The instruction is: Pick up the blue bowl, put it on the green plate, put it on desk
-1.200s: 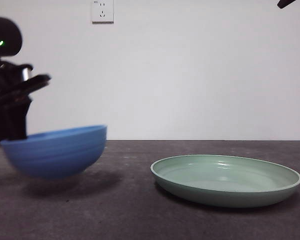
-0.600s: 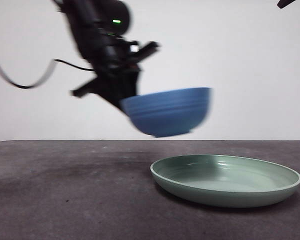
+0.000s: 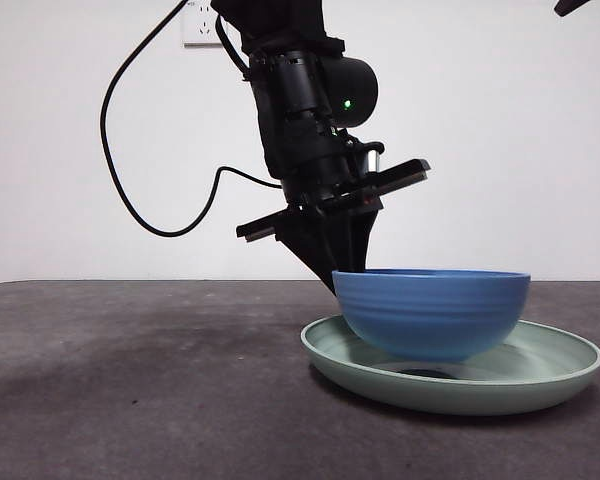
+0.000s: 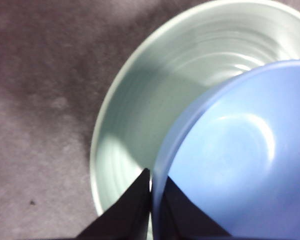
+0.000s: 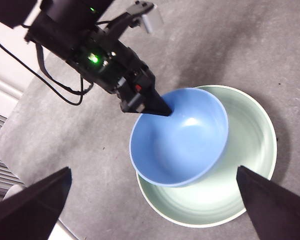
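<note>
The blue bowl (image 3: 430,310) hangs level inside the green plate (image 3: 450,392), its bottom just above the plate's floor or barely touching it; I cannot tell which. My left gripper (image 3: 342,278) is shut on the bowl's rim at the left side, one jaw inside and one outside, as the left wrist view shows (image 4: 151,181). That view shows the bowl (image 4: 240,160) over the plate (image 4: 140,100). My right gripper (image 5: 152,170) is open and empty, high above the bowl (image 5: 182,137) and the plate (image 5: 250,165). The plate lies on the desk (image 3: 130,380).
The left arm's black cable (image 3: 130,200) loops down at the left, above the desk. The right arm shows as a black tip (image 3: 575,6) at the top right corner. A white wall stands behind the desk.
My left gripper has carried the blue bowl from low at the left, up and to the right, and then down into the green plate. The plate has not moved.
</note>
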Action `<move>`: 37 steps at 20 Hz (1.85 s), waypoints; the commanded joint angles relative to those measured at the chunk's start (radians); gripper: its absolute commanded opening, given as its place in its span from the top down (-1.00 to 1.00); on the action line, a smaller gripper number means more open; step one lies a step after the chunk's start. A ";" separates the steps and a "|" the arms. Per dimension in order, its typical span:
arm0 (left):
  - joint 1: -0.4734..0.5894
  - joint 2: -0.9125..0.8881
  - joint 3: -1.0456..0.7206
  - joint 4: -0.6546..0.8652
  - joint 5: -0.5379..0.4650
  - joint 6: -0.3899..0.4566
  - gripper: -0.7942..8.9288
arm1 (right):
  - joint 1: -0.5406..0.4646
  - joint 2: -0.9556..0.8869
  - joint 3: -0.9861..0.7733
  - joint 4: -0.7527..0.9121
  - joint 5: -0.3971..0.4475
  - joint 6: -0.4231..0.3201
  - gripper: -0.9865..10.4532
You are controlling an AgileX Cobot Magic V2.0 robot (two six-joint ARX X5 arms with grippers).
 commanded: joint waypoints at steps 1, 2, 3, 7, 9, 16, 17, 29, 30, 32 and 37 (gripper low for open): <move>-0.014 0.034 0.032 0.011 -0.002 -0.012 0.81 | 0.001 0.007 0.011 0.006 -0.002 -0.012 -0.17; -0.018 0.034 0.032 0.011 -0.002 -0.012 0.81 | 0.000 0.007 0.011 0.006 -0.002 -0.012 -0.17; -0.021 0.034 0.032 0.015 -0.002 -0.012 0.81 | 0.001 0.007 0.011 0.006 -0.002 -0.012 -0.17; -0.024 0.034 0.032 0.024 -0.002 -0.011 0.70 | 0.001 0.007 0.011 0.006 -0.002 -0.012 -0.17; -0.024 0.034 0.032 0.024 -0.002 -0.016 0.47 | 0.001 0.007 0.011 0.006 -0.002 -0.012 -0.17; -0.005 0.034 0.130 -0.075 -0.002 -0.022 -0.51 | 0.001 0.007 0.011 0.006 -0.002 -0.013 -0.17; 0.003 0.034 0.172 -0.125 -0.002 -0.008 -0.55 | 0.001 0.007 0.011 0.006 -0.002 -0.013 -0.17; 0.140 -0.356 0.184 -0.406 -0.002 0.193 -0.55 | 0.000 0.007 0.011 0.006 -0.002 -0.013 -0.17; 0.146 -0.417 0.124 -0.377 -0.002 0.199 -0.55 | 0.001 0.007 0.011 0.006 -0.002 -0.013 -0.17; 0.169 -0.601 -0.085 -0.244 -0.002 0.222 -0.55 | 0.000 0.007 0.011 0.001 -0.002 -0.013 -0.17; 0.211 -1.073 -0.638 0.090 -0.002 0.260 -0.55 | 0.000 0.008 0.011 -0.010 -0.002 -0.011 -0.17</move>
